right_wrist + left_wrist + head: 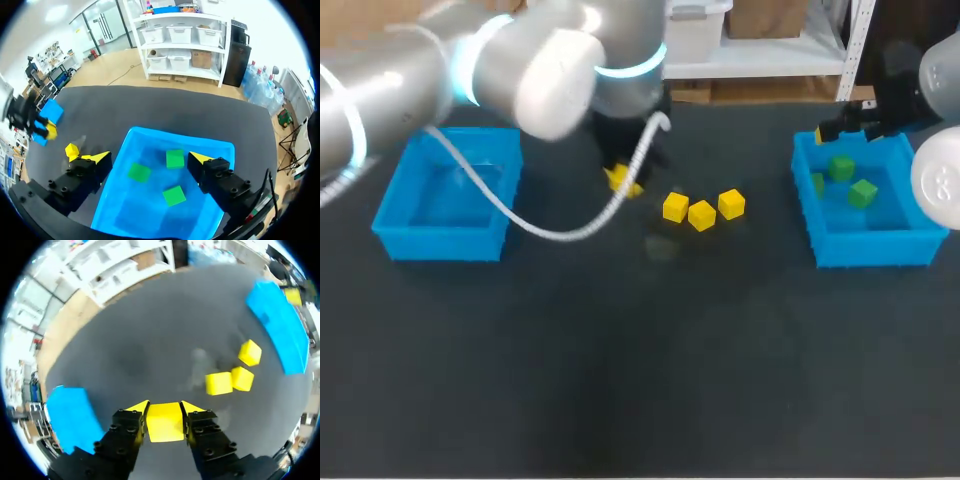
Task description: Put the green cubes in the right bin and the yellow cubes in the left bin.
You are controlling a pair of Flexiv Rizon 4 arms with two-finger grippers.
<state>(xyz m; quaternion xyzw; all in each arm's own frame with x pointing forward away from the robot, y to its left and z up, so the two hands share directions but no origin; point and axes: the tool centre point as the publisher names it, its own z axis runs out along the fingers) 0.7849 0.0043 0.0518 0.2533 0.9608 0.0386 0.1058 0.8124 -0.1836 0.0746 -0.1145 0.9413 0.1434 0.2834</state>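
Yellow is the colour of the cube (164,422) that is gripped by the left gripper (165,407): its jaws are closed on the cube from two sides, with a yellow-tipped finger pressed against each flank. In the head view this yellow cube (623,181) is seen near the far middle of the dark desk (620,380), under the left arm; it is not touching the surface.

Three loose yellow cubes (701,214) are seen lying on the desk just to the right of the held one, between the two bins. Two of them are touching and the third is just beside them.

The left bin (440,242), blue, is set at the desk's left side, well apart from the cubes. The right bin (868,250), also blue, is set at the right side, and three green cubes (175,158) are lying apart from one another on its floor.

The right gripper (150,157) is held above the right bin with its jaws spread wide, gripping nothing.
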